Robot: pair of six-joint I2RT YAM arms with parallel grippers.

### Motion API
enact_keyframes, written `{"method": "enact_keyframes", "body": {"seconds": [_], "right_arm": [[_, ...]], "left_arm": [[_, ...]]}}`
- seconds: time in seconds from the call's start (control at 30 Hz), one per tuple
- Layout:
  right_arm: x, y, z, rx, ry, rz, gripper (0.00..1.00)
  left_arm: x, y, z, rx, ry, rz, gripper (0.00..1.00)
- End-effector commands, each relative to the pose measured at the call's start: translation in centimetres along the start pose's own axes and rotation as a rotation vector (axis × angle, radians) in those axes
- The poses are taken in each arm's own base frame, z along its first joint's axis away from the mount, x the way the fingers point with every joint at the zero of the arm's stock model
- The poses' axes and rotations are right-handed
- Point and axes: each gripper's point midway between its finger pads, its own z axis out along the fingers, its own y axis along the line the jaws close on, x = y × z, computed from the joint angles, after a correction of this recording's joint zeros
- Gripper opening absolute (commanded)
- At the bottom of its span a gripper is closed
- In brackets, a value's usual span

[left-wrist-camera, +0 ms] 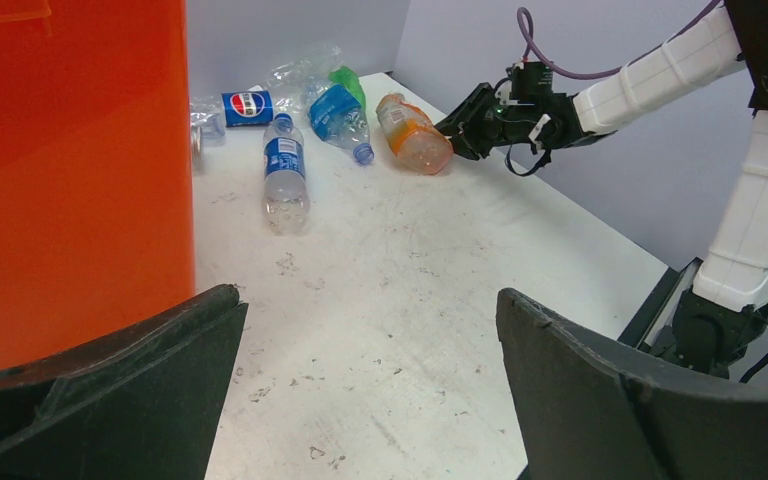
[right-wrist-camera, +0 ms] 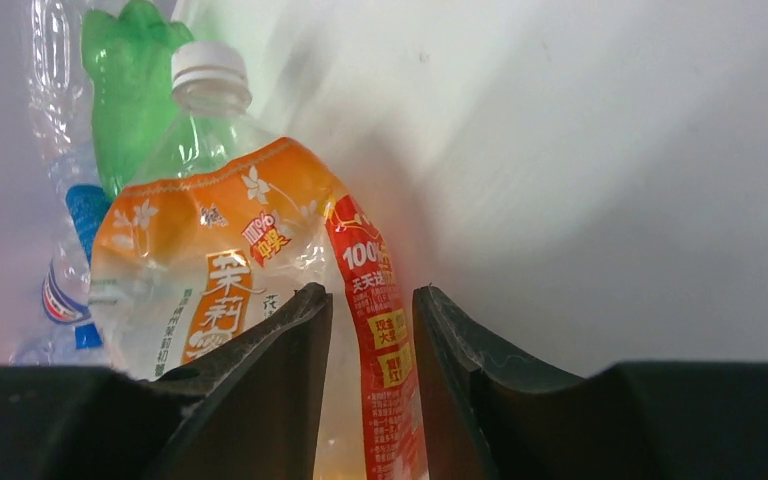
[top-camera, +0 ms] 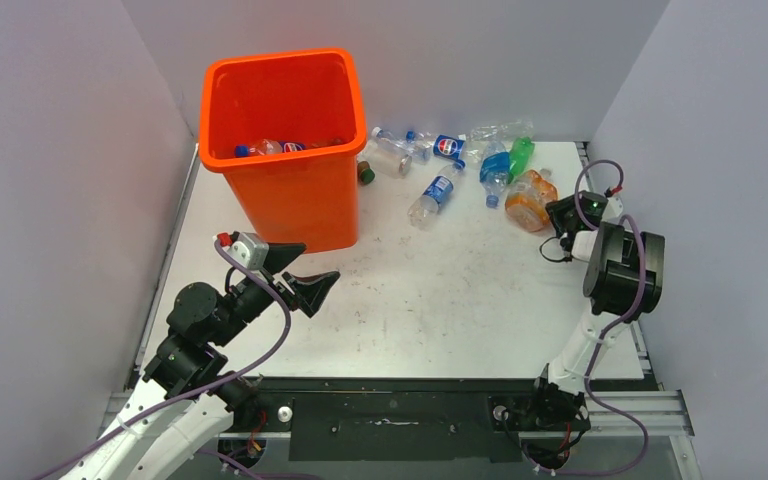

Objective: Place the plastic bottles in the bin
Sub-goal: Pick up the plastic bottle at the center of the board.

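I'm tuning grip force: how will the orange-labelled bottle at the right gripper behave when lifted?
The orange bottle looks empty and crumpled, so it is probably light and likely to buckle under the right gripper. Its glossy label may slip; pinched near one side, it could swing.

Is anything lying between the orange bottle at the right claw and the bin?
A blue-label bottle lies on the table between the orange bottle and the bin. Nothing visible blocks a lifted path over it to the bin's open top.
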Motion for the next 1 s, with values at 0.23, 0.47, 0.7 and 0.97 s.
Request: {"method": "enact_keyframes", "body": {"seconds": [0.23, 0.47, 0.7, 0.97], "right_arm": [[3.4, 2.9, -9.7, -0.080, -0.045, 0.045, 0.41], [0.7, 3.5, -11.6, -0.022, -0.137, -0.006, 0.99], [-2.1, 3.3, -8.7, -0.021, -0.180, 0.058, 1.00], [-2.7, 1.9, -2.5, -0.023, -0.090, 0.088, 1.00]], "left_arm": [[-1.2, -0.4, 0.0, 0.013, -0.036, 0.010, 0.96], [-1.1, -0.3, 0.0, 0.009, -0.031, 0.010, 0.96], [-1.2, -0.2, -0.1, 0.003, -0.032, 0.017, 0.96], [-1.0, -0.3, 0.1, 0.009, -0.021, 0.018, 0.96]]}}
